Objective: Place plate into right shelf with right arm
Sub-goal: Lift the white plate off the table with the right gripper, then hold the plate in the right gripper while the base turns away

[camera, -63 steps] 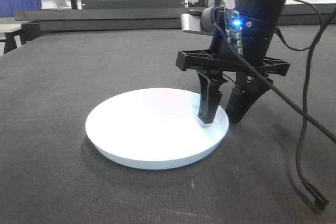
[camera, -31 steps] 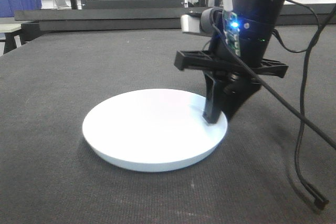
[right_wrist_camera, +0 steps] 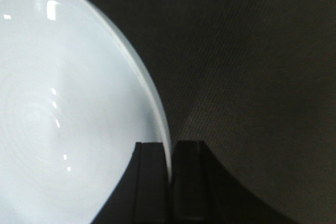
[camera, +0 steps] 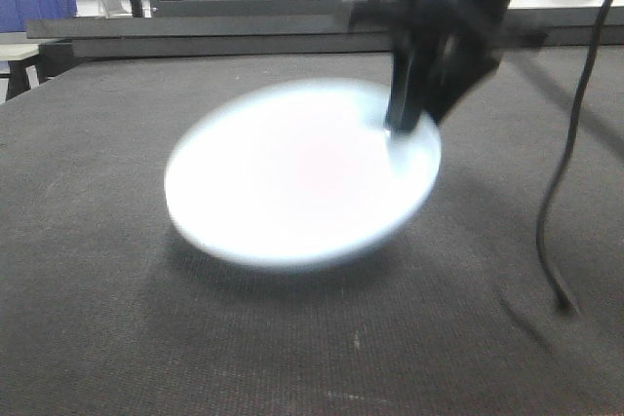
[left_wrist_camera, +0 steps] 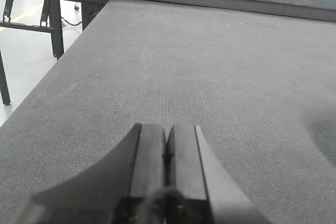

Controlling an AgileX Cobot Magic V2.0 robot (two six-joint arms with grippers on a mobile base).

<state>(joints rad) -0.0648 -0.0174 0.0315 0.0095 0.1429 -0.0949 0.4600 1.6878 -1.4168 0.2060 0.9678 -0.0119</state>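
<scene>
A round white plate (camera: 292,177) hangs tilted above the dark table, blurred by motion, its shadow on the cloth below. My right gripper (camera: 402,124) is shut on the plate's right rim, one finger inside and one outside. In the right wrist view the plate (right_wrist_camera: 63,114) fills the left side and its rim runs down between the pinching jaws of my right gripper (right_wrist_camera: 170,150). My left gripper (left_wrist_camera: 167,135) is shut and empty, low over bare table. The right shelf is not in view.
A black cable (camera: 570,153) hangs from the right arm to the table at the right. A low black rail (camera: 195,38) runs along the table's far edge, with frames and blue bins behind. The table's left edge (left_wrist_camera: 58,72) drops to the floor.
The right gripper closed on the plate's right rim and lifted it; the plate has risen off the table and tilted. The left gripper has no earlier frame.
</scene>
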